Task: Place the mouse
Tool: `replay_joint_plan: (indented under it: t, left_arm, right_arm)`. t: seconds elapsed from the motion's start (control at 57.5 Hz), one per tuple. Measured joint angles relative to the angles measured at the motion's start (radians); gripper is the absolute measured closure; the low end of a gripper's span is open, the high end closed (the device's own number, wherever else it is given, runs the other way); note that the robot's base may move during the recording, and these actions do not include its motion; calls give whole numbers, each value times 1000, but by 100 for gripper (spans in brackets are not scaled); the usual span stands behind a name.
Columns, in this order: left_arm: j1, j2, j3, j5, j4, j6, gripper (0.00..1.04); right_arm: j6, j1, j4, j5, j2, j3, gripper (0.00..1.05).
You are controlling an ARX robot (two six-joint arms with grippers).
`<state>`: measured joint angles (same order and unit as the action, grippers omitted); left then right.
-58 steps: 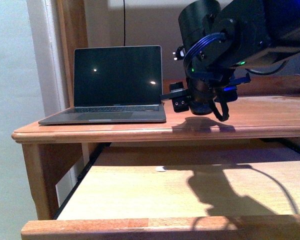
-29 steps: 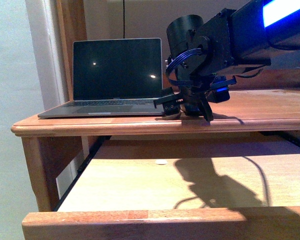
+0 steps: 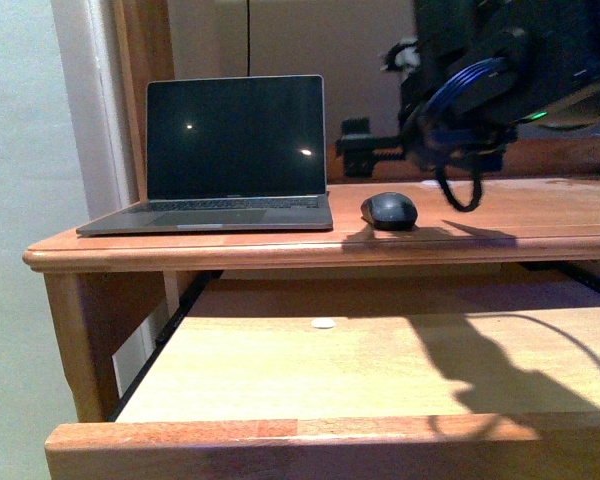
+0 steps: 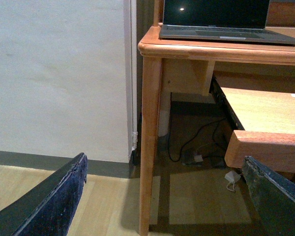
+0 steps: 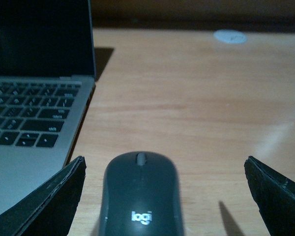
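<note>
The dark grey mouse (image 3: pixel 389 210) lies on the wooden desk top (image 3: pixel 520 215), just right of the open laptop (image 3: pixel 230 150). My right gripper (image 3: pixel 365 150) is open and hangs above the mouse, not touching it. In the right wrist view the mouse (image 5: pixel 141 194), with a "logi" mark, lies between the spread fingers (image 5: pixel 56 196) of that gripper (image 5: pixel 164 162), apart from both. My left gripper (image 4: pixel 164 164) is open and empty, low beside the desk's left leg (image 4: pixel 150 137). It is out of the front view.
A pulled-out wooden shelf (image 3: pixel 380 375) below the desk top carries a tiny white disc (image 3: pixel 323 323). Another white round object (image 5: pixel 229 36) lies far back on the desk. The laptop's keyboard (image 5: pixel 34 113) is close left of the mouse. Cables lie on the floor (image 4: pixel 201 157).
My right gripper has let go of the mouse and risen up and to the right. The mouse now rests alone on the desk beside the laptop.
</note>
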<state>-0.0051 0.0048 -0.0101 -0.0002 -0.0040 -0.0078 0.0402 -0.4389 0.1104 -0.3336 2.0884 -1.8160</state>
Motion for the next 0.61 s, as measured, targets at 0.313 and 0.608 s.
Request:
replay_joint_plan:
  t: [0.313, 0.608]
  left_arm:
    - [0, 0, 0, 0, 0, 0, 8]
    - [0, 0, 0, 0, 0, 0, 8]
  right_arm:
    - [25, 185, 349, 329, -438, 610, 7]
    - [57, 463, 474, 761, -840, 1203, 7]
